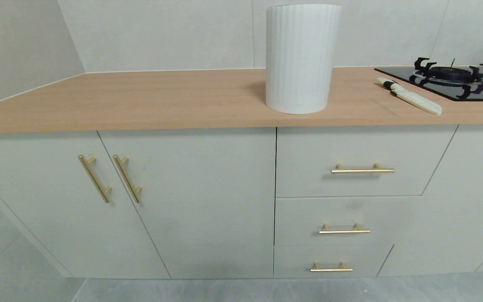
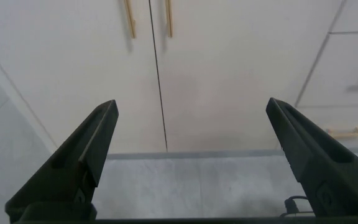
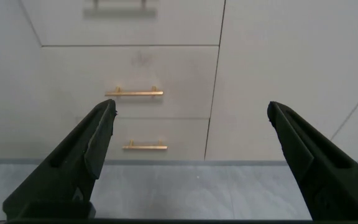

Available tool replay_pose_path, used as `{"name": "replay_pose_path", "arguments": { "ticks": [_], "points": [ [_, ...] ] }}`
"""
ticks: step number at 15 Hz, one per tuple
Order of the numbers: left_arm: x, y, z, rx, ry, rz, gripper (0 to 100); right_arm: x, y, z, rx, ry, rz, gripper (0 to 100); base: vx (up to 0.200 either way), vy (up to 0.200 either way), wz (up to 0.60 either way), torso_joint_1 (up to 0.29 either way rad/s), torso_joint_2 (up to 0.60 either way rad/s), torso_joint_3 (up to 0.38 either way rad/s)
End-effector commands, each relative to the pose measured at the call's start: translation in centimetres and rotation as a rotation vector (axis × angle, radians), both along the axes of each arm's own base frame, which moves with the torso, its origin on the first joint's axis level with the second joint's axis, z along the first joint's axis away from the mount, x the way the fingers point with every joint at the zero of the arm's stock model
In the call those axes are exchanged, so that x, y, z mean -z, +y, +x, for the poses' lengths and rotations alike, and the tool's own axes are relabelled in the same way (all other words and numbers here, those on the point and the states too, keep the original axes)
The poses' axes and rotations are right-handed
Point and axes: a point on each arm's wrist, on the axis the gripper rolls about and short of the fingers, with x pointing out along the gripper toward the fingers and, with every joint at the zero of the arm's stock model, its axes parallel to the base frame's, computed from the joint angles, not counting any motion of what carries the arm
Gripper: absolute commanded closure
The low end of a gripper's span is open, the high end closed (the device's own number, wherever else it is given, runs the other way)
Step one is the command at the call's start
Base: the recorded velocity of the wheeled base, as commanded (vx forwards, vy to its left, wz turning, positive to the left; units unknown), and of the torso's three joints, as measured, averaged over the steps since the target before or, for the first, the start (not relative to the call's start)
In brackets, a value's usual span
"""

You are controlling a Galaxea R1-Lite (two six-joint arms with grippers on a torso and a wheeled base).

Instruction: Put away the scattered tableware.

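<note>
A white-handled knife lies on the wooden countertop at the right, beside the black hob. A tall white ribbed holder stands upright on the counter, left of the knife. My left gripper is open and held low, facing the closed cabinet doors near the floor. My right gripper is open as well, low in front of the drawers, with nothing between its fingers.
Below the counter are two closed doors with gold handles and three closed drawers with gold handles. Grey wall tiles back the counter. Grey floor runs along the cabinet base.
</note>
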Motion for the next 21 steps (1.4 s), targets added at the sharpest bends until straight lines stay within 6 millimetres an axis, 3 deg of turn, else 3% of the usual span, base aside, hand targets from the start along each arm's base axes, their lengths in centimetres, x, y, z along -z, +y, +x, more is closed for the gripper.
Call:
{"name": "replay_pose_path", "arguments": {
  "ticks": [1,8,17,21],
  "points": [
    [0.0,0.0,0.0,0.0,0.0,0.0,0,-0.01,0.0,0.02,0.001,0.002,-0.001,0,0.2,0.0,0.0,0.007,0.0,0.007],
    [0.0,0.0,0.0,0.0,0.0,0.0,0,-0.01,0.0,0.02,-0.001,0.002,-0.001,0,0.2,0.0,0.0,0.002,0.0,0.0],
    [0.0,0.0,0.0,0.0,0.0,-0.001,0,-0.01,0.0,0.02,-0.001,0.002,-0.001,0,0.0,0.0,0.0,0.0,0.0,0.0],
    [0.0,0.0,0.0,0.001,0.0,-0.001,0,-0.01,0.0,0.02,-0.001,0.002,-0.001,0,0.0,0.0,-0.45,-0.001,0.0,0.001]
  ]
}}
